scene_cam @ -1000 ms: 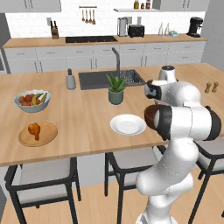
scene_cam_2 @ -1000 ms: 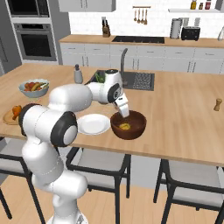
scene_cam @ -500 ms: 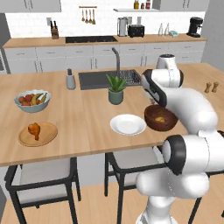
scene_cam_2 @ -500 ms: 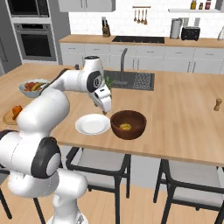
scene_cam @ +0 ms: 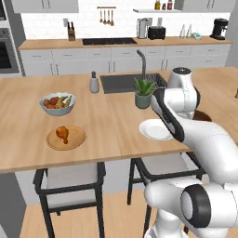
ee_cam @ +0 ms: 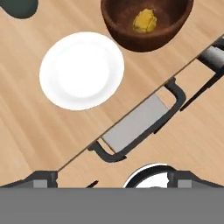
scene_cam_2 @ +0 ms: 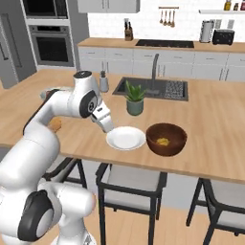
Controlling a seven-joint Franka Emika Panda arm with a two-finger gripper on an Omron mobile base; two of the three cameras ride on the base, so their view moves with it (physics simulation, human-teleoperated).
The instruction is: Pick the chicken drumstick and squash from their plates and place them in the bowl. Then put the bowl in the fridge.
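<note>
The yellow squash [ee_cam: 145, 19] lies inside the dark brown bowl [ee_cam: 146, 26], which stands on the island right of the white plate [ee_cam: 82, 70]. That plate is bare. My gripper [ee_cam: 113, 179] hangs open above the counter's front edge, nothing between its fingertips [ee_cam: 43, 178]. In the right base view the gripper [scene_cam_2: 108, 127] is just left of the white plate [scene_cam_2: 125, 138], a short way from the bowl [scene_cam_2: 166, 139]. The chicken drumstick [scene_cam: 62, 134] rests on the wooden plate [scene_cam: 66, 138] further left. The grey fridge [scene_cam_2: 6, 52] shows at the far left edge.
A pale fruit bowl [scene_cam: 57, 103] sits behind the wooden plate. A potted plant [scene_cam: 144, 93], a soap bottle [scene_cam: 94, 83] and the sink [scene_cam: 125, 82] lie behind the white plate. Dark-framed stools [ee_cam: 135, 127] stand under the counter's front edge.
The arm has swung left from above the bowl to the white plate's left side, gripper open throughout. The squash stays in the bowl.
</note>
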